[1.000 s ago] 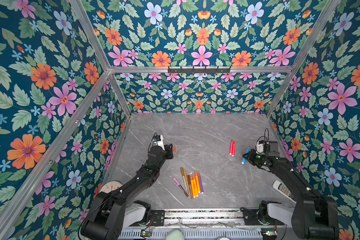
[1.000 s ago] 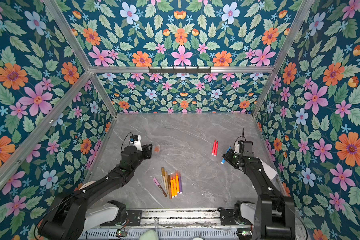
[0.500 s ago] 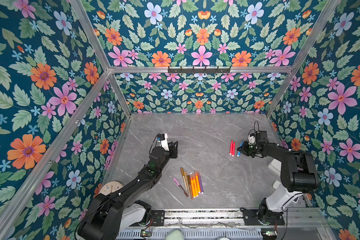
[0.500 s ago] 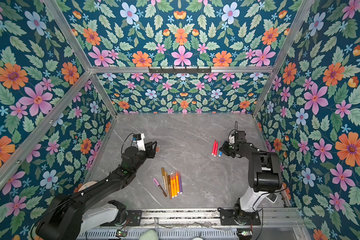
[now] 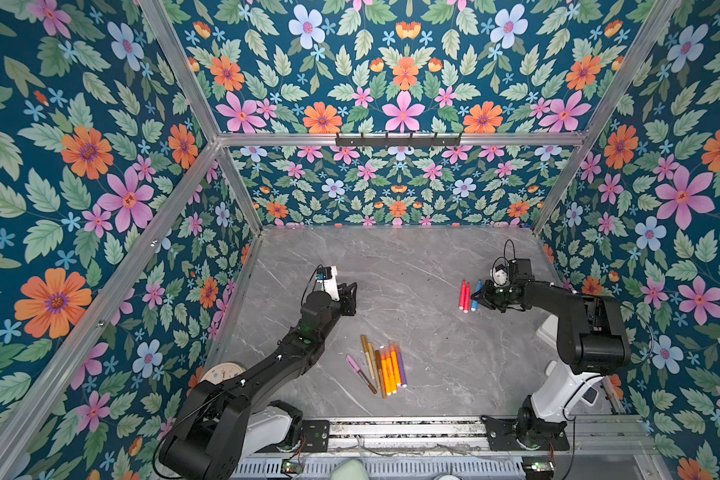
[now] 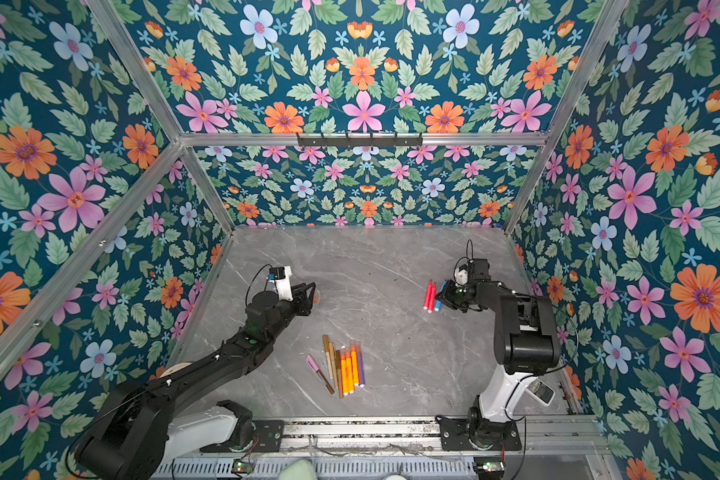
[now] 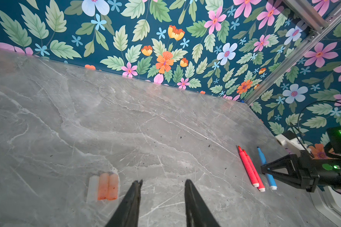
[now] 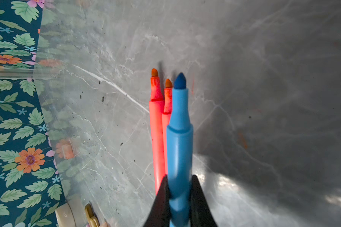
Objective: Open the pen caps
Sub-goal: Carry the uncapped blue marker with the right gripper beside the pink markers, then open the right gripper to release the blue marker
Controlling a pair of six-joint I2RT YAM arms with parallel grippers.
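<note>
Now, at 6 o'clock on the table (image 5: 425,266) you have a bunch of capped pens (image 5: 381,368). Farther, 9 o'clock: left gripper (image 7: 163,181) spread, three loose pen caps (image 7: 104,186) just beside it. 3 o'clock: right gripper (image 8: 179,178) pinching an uncapped blue pen (image 8: 179,127) beside two red pens (image 8: 157,137).

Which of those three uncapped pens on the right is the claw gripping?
The blue pen: the right claw is shut on its barrel, while the two red pens lie free beside it.

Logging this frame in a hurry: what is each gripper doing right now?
Left gripper: open, holding nothing.
Right gripper: closed on the blue pen.
</note>
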